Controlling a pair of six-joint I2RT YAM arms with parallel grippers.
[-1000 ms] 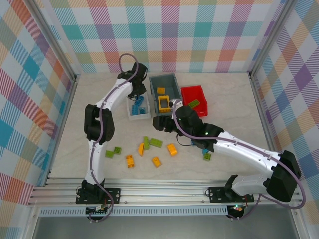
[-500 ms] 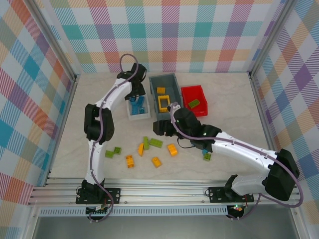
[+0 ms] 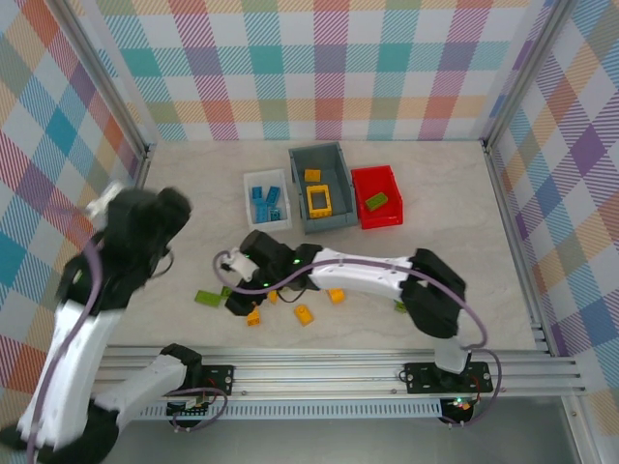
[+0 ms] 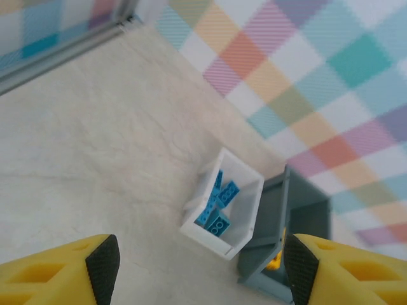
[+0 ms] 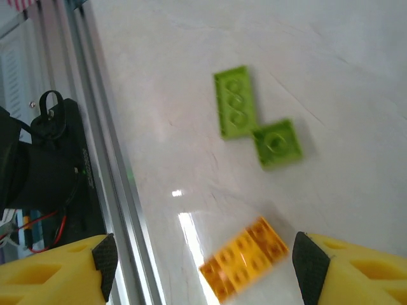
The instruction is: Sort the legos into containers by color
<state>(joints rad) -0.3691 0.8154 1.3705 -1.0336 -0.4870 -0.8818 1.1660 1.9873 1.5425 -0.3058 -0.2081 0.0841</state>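
Observation:
My left gripper [image 4: 198, 273] is open and empty, high above the table. To the right of it stand the white tray [image 4: 247, 229], holding blue legos [image 4: 219, 204], and the grey bin [image 4: 304, 219]. In the top view my left arm [image 3: 135, 242] is raised at the left. The grey bin [image 3: 338, 162] holds a yellow frame [image 3: 319, 200]; the red bin [image 3: 390, 179] holds a green lego [image 3: 377, 202]. My right gripper [image 5: 206, 267] is open, low over an orange lego [image 5: 245, 257] near the front rail. Two green legos [image 5: 236, 101] [image 5: 278, 143] lie just beyond it.
More orange legos [image 3: 304, 314] [image 3: 336, 295] and a green one [image 3: 399, 305] lie loose on the table's front half. The aluminium rail [image 5: 108, 159] and the left arm's black base clamp [image 5: 51, 165] are close beside my right gripper.
My left arm has pulled back from the white tray to the left and up, its jaws opening. My right arm has swung from the middle to the left front.

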